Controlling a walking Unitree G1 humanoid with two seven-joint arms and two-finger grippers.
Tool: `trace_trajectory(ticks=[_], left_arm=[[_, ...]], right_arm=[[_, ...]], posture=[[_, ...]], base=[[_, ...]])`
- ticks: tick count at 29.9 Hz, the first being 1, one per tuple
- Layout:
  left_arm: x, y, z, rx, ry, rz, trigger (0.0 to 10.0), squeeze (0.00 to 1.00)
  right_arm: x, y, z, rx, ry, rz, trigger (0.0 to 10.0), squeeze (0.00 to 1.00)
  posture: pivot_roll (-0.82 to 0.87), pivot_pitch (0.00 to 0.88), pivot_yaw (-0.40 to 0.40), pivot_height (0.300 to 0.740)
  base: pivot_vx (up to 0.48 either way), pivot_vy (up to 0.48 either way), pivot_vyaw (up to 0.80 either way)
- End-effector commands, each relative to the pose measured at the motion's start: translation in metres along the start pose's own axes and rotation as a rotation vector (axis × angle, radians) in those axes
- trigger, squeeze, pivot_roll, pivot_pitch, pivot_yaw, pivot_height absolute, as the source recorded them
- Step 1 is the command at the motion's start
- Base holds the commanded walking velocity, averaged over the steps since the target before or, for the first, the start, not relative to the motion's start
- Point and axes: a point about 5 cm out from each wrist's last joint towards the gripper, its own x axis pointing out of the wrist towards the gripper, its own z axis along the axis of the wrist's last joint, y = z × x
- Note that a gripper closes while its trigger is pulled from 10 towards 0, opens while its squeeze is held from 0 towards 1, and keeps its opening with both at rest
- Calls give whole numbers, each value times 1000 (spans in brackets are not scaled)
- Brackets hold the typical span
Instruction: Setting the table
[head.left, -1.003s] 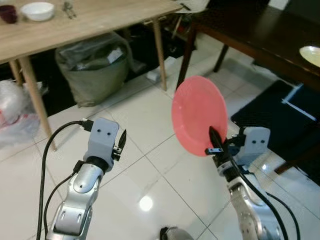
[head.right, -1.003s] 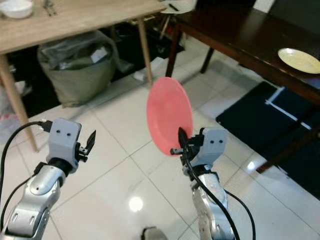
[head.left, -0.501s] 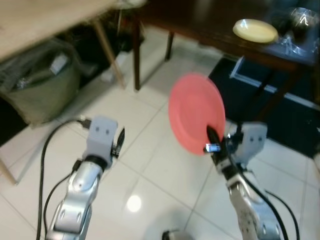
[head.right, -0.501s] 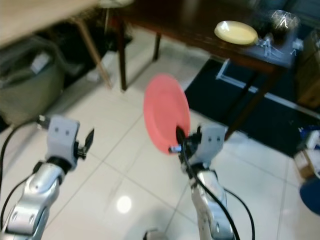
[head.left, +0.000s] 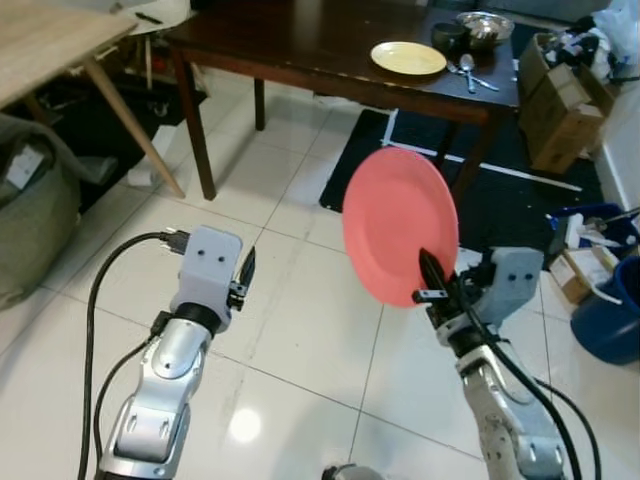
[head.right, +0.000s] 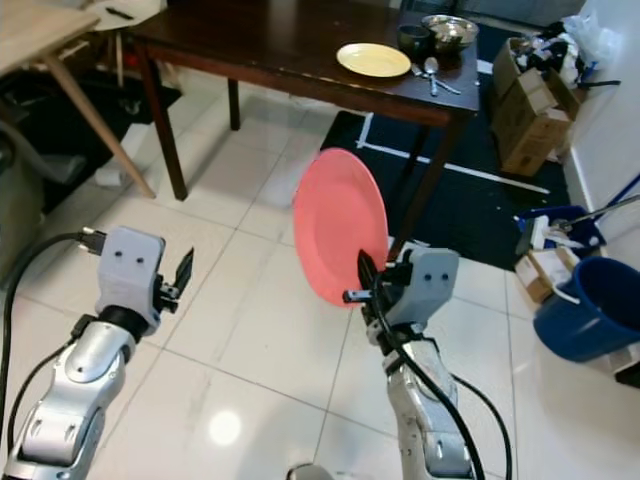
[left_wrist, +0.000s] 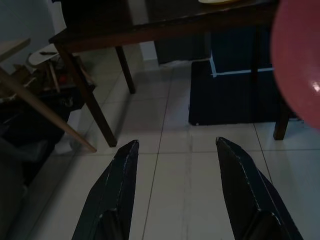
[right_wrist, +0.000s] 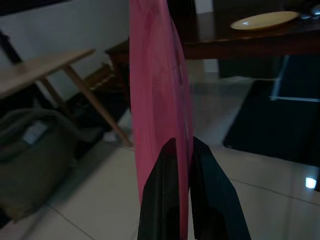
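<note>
You are holding the pink plate (head.left: 399, 225) upright by its lower rim, pinched in the right gripper (head.left: 432, 287), likely for carrying to the dark table (head.left: 300, 45) far ahead, while the left gripper (head.left: 243, 277) is hanging open, empty.

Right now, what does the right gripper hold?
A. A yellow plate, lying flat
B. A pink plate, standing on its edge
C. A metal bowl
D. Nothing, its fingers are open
B: the right gripper is shut on the lower rim of the pink plate, which stands on edge above the floor; the yellow plate lies on the dark table.
</note>
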Motion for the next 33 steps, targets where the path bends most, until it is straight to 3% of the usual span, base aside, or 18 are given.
trace_trajectory(ticks=[1, 8, 14, 33], left_arm=[[1, -1, -4, 5, 12, -1, 10000, 0], [0, -3, -5, 8, 13, -9, 10000, 0], [0, -4, -6, 6, 10, -13, 10000, 0], [0, -5, -7, 5, 10, -15, 10000, 0]], right_arm=[[1, 0, 2, 6, -5, 3, 10000, 0], [0, -3, 0, 7, 6, -12, 10000, 0], [0, -4, 0, 1, 7, -15, 10000, 0], [1, -3, -1, -17, 14, -1, 10000, 0]], posture=[[-121, 23, 33, 740], [-124, 18, 35, 740], [-127, 17, 39, 740], [-125, 20, 38, 740]], base=[[480, 0, 0], [480, 0, 0], [480, 0, -649], [480, 0, 0]])
